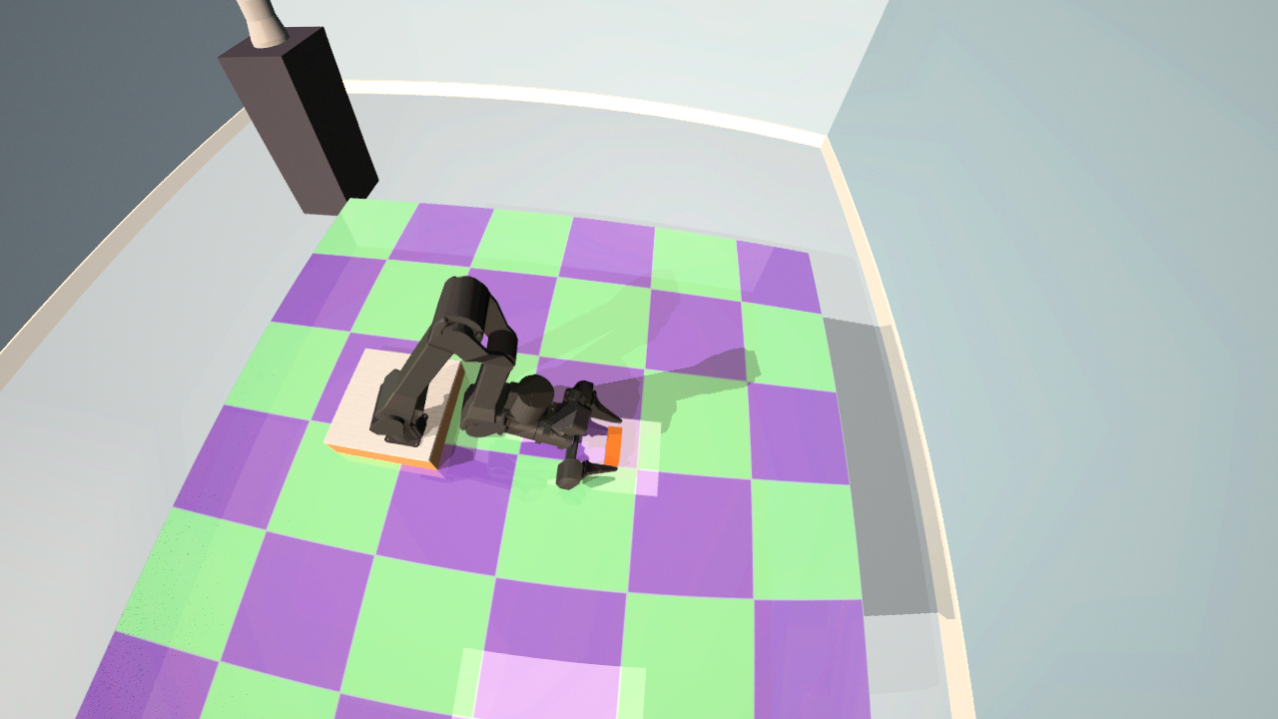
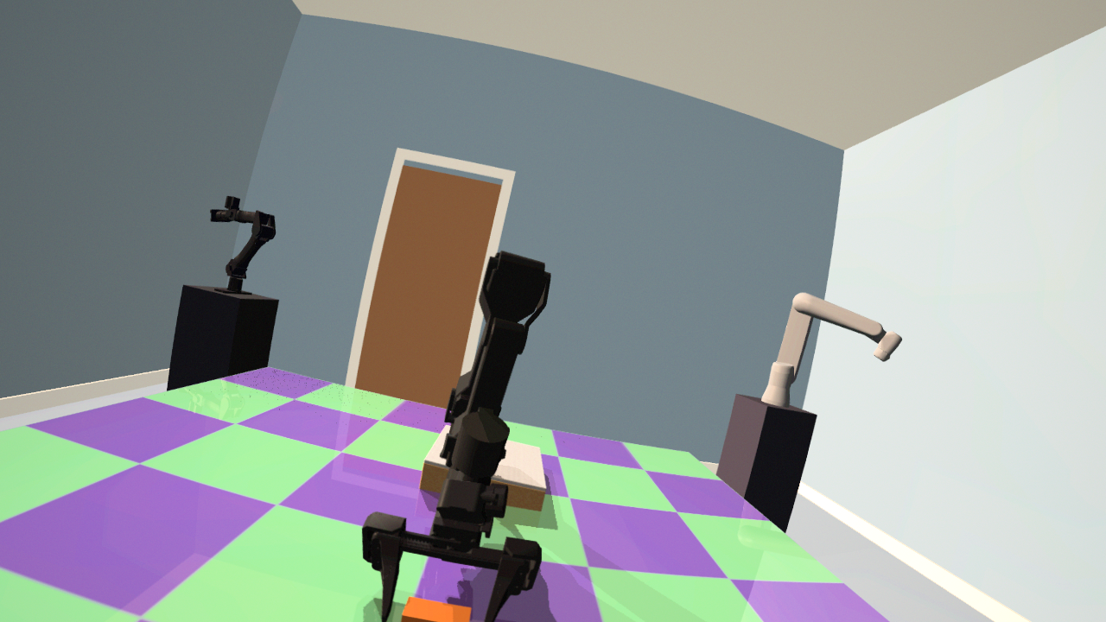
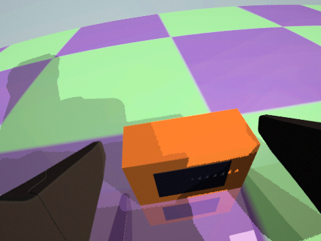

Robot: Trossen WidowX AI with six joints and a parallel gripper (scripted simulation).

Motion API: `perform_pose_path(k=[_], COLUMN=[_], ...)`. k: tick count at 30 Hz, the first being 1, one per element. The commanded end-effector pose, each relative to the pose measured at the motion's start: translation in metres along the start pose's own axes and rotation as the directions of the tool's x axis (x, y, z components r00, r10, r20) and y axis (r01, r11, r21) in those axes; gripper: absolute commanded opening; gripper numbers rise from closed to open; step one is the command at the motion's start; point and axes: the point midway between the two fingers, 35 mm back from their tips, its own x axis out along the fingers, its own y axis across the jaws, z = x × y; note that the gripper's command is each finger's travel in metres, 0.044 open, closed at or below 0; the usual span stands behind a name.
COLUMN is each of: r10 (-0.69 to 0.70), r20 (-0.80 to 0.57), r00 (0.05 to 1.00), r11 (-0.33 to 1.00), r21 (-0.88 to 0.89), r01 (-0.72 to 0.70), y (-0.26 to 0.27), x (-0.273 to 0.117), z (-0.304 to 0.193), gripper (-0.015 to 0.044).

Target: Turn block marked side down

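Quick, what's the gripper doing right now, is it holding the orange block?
Gripper: open, holding nothing; the orange block sits on the table between its spread fingers.

1. The block (image 3: 187, 156) looked like smooth, matt orange plastic, with a dark, flat panel set into the side facing the wrist camera.
2. The table (image 1: 571, 554), checkered green and purple, had a glossy finish: it mirrored the block faintly in the wrist view and showed pale reflected patches in the top view.
3. The gripper (image 2: 448, 576) and its fingers appeared as dull, dark, smooth plastic or coated metal; which one could not be told.
4. The base plate (image 1: 357, 419) under the arm looked like pale, matt wood with an orange-brown edge.
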Motion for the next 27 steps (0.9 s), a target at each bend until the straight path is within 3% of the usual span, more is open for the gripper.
perform_pose_path(k=[1,14,21,27], r10=[-0.004,-0.004,-0.005,-0.006], r20=[0.002,-0.02,-0.249,-0.441], r00=[1.0,1.0,0.969,0.898], r11=[1.0,1.0,1.0,1.0], r21=[-0.004,-0.005,-0.014,-0.011], r01=[0.004,0.004,0.002,0.001], y=[-0.001,0.0,0.002,0.001], x=[0.0,0.003,0.02,-0.002], z=[0.0,0.0,0.014,0.041], gripper=[0.044,0.044,0.044,0.044])
